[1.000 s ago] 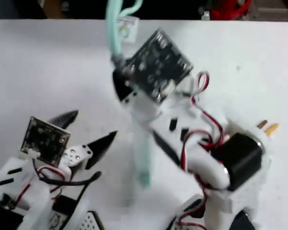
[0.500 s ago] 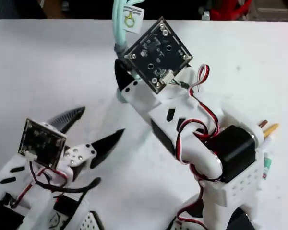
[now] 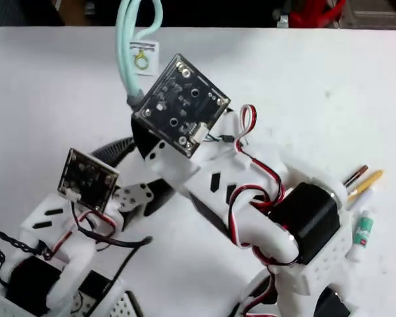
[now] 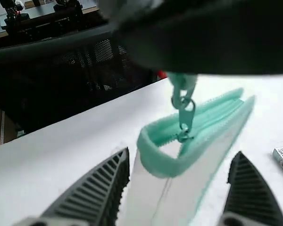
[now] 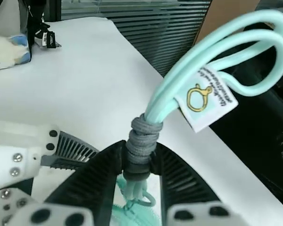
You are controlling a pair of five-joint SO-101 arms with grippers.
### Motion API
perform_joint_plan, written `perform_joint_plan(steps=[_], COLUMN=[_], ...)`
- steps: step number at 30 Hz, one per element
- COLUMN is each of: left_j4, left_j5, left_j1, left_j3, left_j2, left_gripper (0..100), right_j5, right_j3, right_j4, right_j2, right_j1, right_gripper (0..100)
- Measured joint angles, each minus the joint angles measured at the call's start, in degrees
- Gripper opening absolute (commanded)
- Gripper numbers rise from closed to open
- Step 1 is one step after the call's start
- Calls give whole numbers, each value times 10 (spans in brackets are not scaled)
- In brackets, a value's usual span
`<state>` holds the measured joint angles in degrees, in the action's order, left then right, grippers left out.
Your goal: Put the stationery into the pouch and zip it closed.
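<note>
Over white table (image 3: pixel 53 86): suspending mint pouch (image 4: pixel 212 127) by clamping right gripper (image 5: pixel 139 160) on grey binding (image 5: pixel 140 141) of cord loop (image 5: pixel 217 61), likely exposing zipper (image 4: pixel 183 135); holding left gripper (image 4: pixel 179 157) spread wide astride pouch, probably for bracing; leaving pencils (image 3: pixel 364 178) well apart beside right arm (image 3: pixel 303 224), unloaded

High view looks down over the table (image 3: pixel 53 86); both wrist views closely face the mint pouch (image 4: pixel 212 120).

left tool (image 4: pixel 180 157) spread wide | right tool (image 5: pixel 140 153) clamped | arms close
</note>
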<state>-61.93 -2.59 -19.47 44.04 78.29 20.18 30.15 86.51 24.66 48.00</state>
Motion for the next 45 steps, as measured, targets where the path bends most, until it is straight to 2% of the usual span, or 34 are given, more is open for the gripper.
perform_joint_plan(steps=[3,7,12,20,27,31,36,42,45], left_j4=[0,-7,-13,-3,17,17,17,8,-8], left_j5=[-36,-120,-151,-148,-53,-12,5,-8,-44], left_j1=[0,9,-27,-107,-55,-47,-53,-103,-126], left_j3=[4,4,5,79,91,92,92,93,93], left_j2=[0,0,0,-2,-4,-4,-7,6,54], left_gripper=[332,332,330,328,328,323,209,15,42], right_j5=[0,0,0,0,0,0,0,0,0], right_j3=[0,0,0,4,4,4,4,-18,-21], right_j4=[12,33,33,40,61,65,65,65,65], right_j2=[0,0,11,54,55,55,55,58,58], right_j1=[3,2,5,4,4,12,14,14,19], right_gripper=[17,17,17,17,17,17,17,17,17])
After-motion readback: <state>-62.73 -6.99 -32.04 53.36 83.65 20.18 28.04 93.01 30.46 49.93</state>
